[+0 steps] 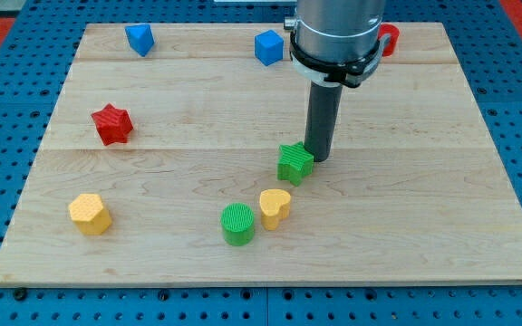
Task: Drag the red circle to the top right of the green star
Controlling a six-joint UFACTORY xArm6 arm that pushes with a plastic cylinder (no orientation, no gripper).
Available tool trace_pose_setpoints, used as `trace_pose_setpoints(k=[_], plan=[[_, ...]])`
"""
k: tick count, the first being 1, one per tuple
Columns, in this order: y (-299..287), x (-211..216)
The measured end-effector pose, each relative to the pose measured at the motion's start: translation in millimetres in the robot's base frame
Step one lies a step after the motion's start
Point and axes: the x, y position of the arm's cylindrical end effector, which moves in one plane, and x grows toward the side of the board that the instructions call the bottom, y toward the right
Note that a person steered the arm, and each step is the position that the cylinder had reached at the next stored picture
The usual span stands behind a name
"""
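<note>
The red circle (389, 39) sits near the board's top edge, right of centre, mostly hidden behind my arm. The green star (294, 163) lies near the board's middle. My tip (319, 158) rests on the board just right of the green star, touching or nearly touching its right side. The red circle is far above my tip, toward the view's top.
A blue cube (268, 47) and a blue block (140, 39) lie near the top edge. A red star (111, 124) is at the left. A yellow hexagon (90, 214), a green circle (238, 224) and a yellow heart (275, 207) lie toward the bottom.
</note>
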Motion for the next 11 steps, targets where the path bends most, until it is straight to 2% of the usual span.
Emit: trace_pose_setpoints(k=[1,2,3,4,5,7,8,9,10,11], plan=[[-4,-28],[-34,10],[-33,-17],[40,-76],[55,-119],[235,-194],[224,-250],[123,-249],[43,-206],[41,-175]])
